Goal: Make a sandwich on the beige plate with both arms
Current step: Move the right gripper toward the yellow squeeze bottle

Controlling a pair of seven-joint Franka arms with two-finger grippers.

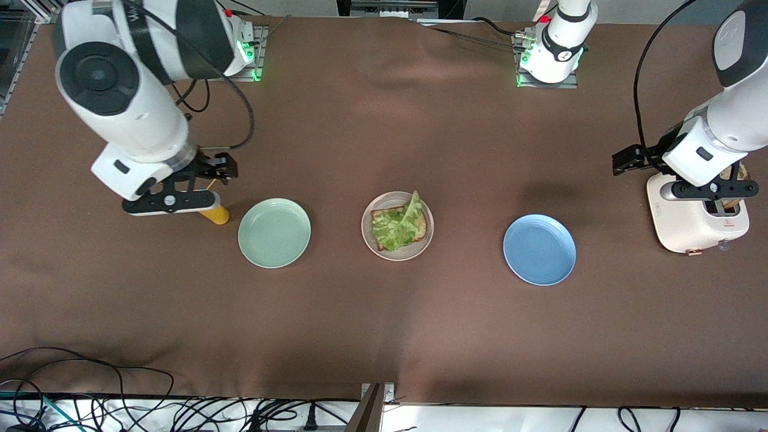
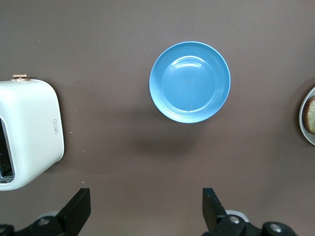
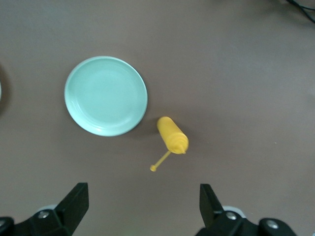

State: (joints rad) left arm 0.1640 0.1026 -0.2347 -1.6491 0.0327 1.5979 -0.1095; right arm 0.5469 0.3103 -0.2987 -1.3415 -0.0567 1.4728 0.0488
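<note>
The table (image 1: 384, 336) is covered in brown cloth. At the left arm's end stands a white toaster (image 1: 690, 225), with a brown toast slice (image 1: 733, 180) showing at its top, partly hidden by the arm. The left gripper (image 2: 146, 216) hangs over the toaster's edge and the cloth beside it; its jaws are spread wide and hold nothing. The right gripper (image 3: 142, 211) hangs at the right arm's end over a yellow bottle (image 3: 172, 135), which stands upright with the green plate (image 1: 274, 233) just beside it. These jaws too are spread wide and empty, touching nothing.

Three plates sit in a row across the middle. The blue plate (image 1: 539, 249) lies toward the left arm's end, bare. The green plate lies toward the right arm's end, also bare. Between them is the beige plate (image 1: 397, 254), about the same size as the other two, bearing one slice of toast (image 1: 423, 223) with a lettuce leaf (image 1: 396, 227) on top, the leaf's tip reaching over the rim.
</note>
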